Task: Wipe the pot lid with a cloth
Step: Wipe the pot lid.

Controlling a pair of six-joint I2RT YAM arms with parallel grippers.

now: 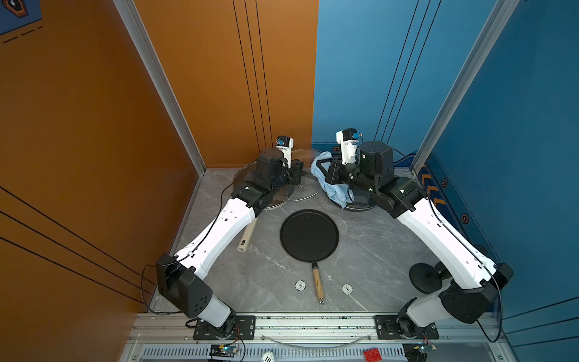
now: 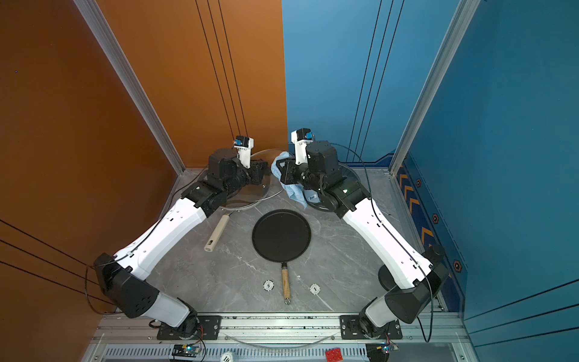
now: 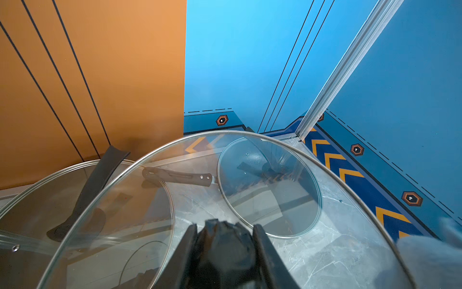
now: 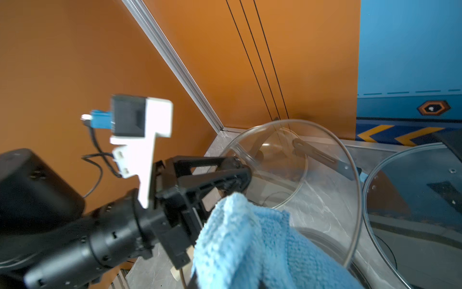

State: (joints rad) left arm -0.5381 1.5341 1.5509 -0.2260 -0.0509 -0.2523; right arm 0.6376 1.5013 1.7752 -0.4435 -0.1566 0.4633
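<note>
Left gripper (image 4: 240, 179), jaws part-closed on the knob (image 3: 225, 240), holds the large glass pot lid (image 3: 337, 237) tilted up; right gripper (image 1: 321, 166), fully closed, grips the cloth (image 4: 250, 245) just beside the lid's rim. Wiping seems about to start: next, press cloth onto glass and sweep.

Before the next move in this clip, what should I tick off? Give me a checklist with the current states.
1. Left gripper closed on the lid: ok.
2. Lid tilted up, facing the cloth: ok.
3. Right gripper shut on cloth: ok.
4. Cloth touching the glass: cannot tell.
5. Pan clear of both grippers: ok.
</note>
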